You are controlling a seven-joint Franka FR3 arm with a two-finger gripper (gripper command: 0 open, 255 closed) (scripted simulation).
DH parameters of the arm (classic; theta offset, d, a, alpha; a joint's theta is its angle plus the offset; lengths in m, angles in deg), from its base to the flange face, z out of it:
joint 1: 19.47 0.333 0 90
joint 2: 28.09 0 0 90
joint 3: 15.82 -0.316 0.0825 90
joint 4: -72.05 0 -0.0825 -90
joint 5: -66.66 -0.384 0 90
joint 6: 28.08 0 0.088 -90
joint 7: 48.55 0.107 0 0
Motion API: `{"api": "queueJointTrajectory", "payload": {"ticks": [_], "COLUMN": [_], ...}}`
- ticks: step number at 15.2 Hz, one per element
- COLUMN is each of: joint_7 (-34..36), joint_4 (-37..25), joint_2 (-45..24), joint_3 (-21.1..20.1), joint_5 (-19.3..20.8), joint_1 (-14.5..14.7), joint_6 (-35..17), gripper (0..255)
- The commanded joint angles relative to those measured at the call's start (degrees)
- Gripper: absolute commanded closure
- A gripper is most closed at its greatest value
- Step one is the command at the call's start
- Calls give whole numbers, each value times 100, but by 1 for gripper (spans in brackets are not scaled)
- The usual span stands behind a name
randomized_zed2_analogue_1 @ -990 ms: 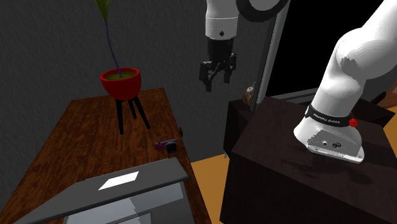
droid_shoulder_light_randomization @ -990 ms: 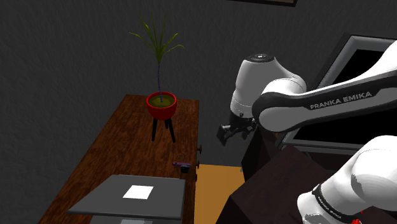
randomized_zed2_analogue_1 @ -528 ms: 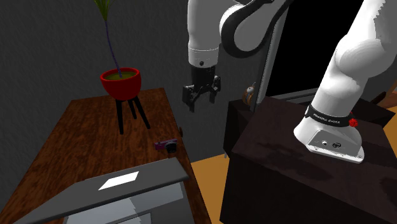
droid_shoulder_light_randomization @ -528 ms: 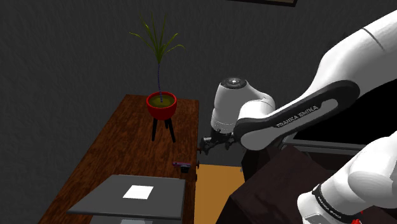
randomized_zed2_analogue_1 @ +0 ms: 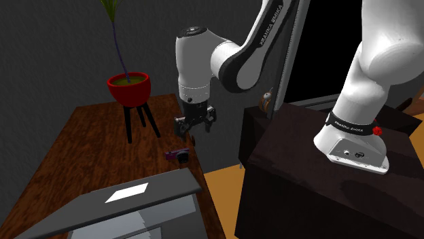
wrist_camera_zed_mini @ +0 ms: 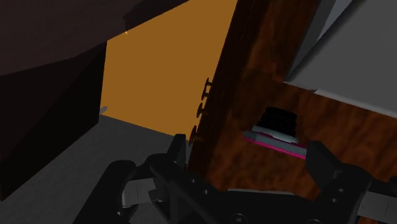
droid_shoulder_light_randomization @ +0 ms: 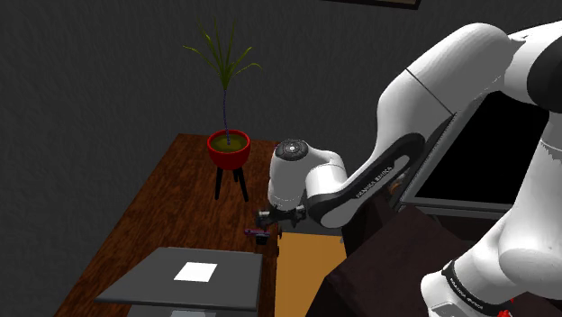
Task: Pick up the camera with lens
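one long table (droid_shoulder_light_randomization: 171,194), dark reddish wood grain, small knobs on side edge; one flat grey slab (droid_shoulder_light_randomization: 153,279), one white sheet (droid_shoulder_light_randomization: 195,271) on top; one red pot plant (droid_shoulder_light_randomization: 229,149) on three black legs; one black gripper (wrist_camera_zed_mini: 249,153), fingers apart, clasping nothing, over table edge; one small camera (wrist_camera_zed_mini: 277,130), magenta body, black lens, on wood just beneath gripper, untouched, near slab corner

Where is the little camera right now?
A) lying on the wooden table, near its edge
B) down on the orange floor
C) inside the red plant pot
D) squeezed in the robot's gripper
A: the camera lies on the brown table close to its edge, and the open gripper hangs above it without touching it.
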Motion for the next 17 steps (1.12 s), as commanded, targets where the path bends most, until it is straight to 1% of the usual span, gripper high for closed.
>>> {"api": "queueJointTrajectory", "payload": {"ticks": [1,4,12,14,15,17], "joint_7": [450,945,1298,1298,1300,1299], "joint_4": [-413,-1037,-1305,-1305,-1309,-1309], "joint_2": [-502,-1181,-1783,-1783,-1785,-1786], "joint_3": [284,658,1053,1054,1054,1055], "joint_5": [429,828,1239,1238,1238,1239], "joint_1": [302,744,1064,1065,1068,1067], "joint_6": [-43,-89,-425,-425,-423,-424], "gripper": [0,0,0,0,255,255]}}
